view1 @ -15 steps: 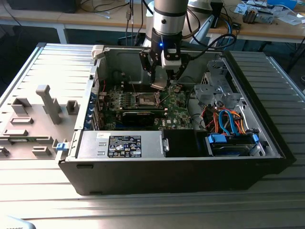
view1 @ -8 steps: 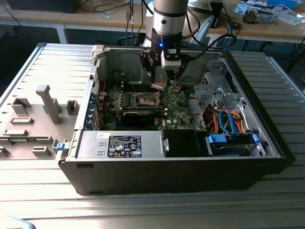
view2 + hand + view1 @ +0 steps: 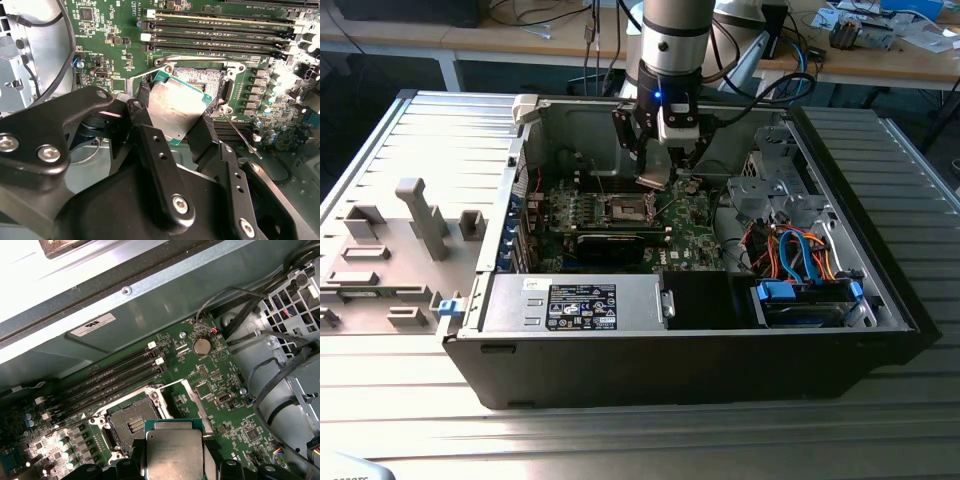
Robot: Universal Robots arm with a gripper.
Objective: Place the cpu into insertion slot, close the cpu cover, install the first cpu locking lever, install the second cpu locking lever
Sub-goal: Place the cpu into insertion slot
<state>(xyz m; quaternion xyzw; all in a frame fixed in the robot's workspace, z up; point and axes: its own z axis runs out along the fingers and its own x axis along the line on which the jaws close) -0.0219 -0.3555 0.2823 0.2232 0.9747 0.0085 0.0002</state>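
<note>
I judge the first step is in hand: the end effector (image 3: 174,116) is closed on the cpu (image 3: 177,107) and holds it over the board (image 3: 107,37), near the open slot (image 3: 200,77), not touching. Seating needs it level and square with the slot.
</note>
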